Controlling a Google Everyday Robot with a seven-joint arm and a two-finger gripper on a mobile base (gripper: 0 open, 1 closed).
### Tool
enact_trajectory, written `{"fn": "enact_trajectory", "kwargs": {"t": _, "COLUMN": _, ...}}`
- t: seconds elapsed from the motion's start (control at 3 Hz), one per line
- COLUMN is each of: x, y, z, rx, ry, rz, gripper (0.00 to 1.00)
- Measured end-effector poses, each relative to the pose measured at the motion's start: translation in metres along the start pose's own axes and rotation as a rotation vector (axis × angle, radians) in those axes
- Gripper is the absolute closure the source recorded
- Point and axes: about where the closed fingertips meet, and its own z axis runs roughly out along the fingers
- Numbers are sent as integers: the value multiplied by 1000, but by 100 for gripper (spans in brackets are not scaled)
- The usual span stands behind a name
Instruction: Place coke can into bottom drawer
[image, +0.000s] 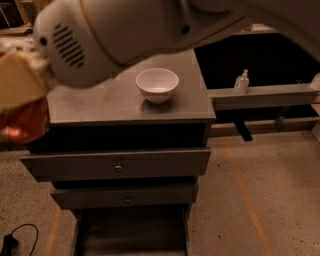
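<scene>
My gripper (21, 102) is at the far left of the camera view, close to the lens and blurred, left of the cabinet's top corner. Its tan fingers (17, 82) are shut on the coke can (20, 122), which shows as a red blur below them. My big white arm (125, 30) fills the top of the view. The bottom drawer (132, 235), a dark grey tray, stands pulled open at the foot of the cabinet, below and to the right of the can.
A white bowl (157, 84) sits on the grey cabinet top (100, 102). Two knobbed drawers (118, 164) are partly out above the bottom one. A small pump bottle (241, 81) stands on a ledge at right. A black cable (15, 240) lies on the floor at bottom left.
</scene>
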Motion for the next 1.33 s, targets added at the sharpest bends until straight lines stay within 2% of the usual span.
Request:
{"fn": "enact_trajectory", "kwargs": {"t": 0.33, "x": 71, "y": 10, "z": 50, "rx": -24, "ry": 111, "rz": 126, "gripper": 100}}
{"fn": "enact_trajectory", "kwargs": {"t": 0.67, "x": 110, "y": 12, "z": 62, "rx": -28, "ry": 180, "rz": 160, "gripper": 100}}
{"fn": "enact_trajectory", "kwargs": {"t": 1.0, "x": 110, "y": 12, "z": 62, "rx": -27, "ry": 180, "rz": 159, "gripper": 100}}
{"fn": "enact_trajectory", "kwargs": {"t": 1.33, "x": 136, "y": 1, "z": 69, "rx": 38, "ry": 184, "rz": 165, "gripper": 100}}
